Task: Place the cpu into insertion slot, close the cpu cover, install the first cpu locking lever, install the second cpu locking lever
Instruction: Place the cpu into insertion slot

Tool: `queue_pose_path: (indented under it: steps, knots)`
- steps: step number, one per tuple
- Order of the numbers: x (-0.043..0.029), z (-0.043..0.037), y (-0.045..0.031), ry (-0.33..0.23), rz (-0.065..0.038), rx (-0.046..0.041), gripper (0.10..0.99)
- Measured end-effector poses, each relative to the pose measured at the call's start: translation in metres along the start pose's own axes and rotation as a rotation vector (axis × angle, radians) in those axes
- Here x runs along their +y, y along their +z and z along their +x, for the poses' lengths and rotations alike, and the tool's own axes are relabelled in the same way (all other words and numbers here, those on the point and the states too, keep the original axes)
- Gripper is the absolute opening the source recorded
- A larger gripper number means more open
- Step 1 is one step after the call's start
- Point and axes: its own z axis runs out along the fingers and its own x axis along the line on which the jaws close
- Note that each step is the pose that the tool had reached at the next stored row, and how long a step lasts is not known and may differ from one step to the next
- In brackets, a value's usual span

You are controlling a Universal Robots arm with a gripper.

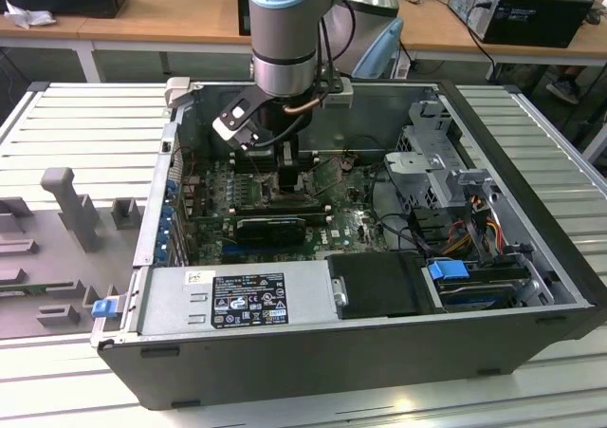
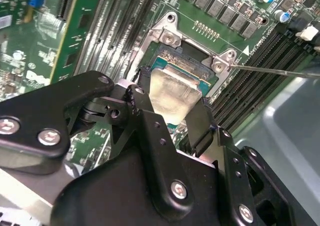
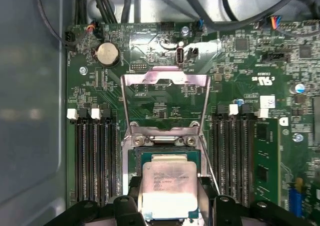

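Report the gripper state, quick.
The gripper: closed on the cpu, holding it by two opposite edges at the insertion slot.

A: We see the cpu [image 3: 169,188] topped in dull silver-grey metal, a little smeared.
B: And we find the cpu cover [image 3: 165,78] brighter: smooth, bare metal.
A: The gripper [image 2: 172,98] looks matt black to us, its screws [image 2: 178,190] shiny.
B: We'd call the motherboard [image 3: 100,90] glossy green, and the case [image 1: 285,362] matt dark-grey metal.
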Motion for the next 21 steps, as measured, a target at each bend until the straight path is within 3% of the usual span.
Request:
queue_pose_path:
  steps: [11, 17, 18, 21]
  knots:
    - [-0.0014, 0.0046, 0.013, 0.0, 0.0, 0.0, 0.529]
    - [-0.0014, 0.0047, 0.0141, 0.0, 0.0, 0.0003, 0.537]
    - [-0.0014, 0.0047, 0.0139, 0.0, 0.0, 0.0, 0.6]
    - [-0.0014, 0.0047, 0.013, 0.0, 0.0, 0.0002, 0.6]
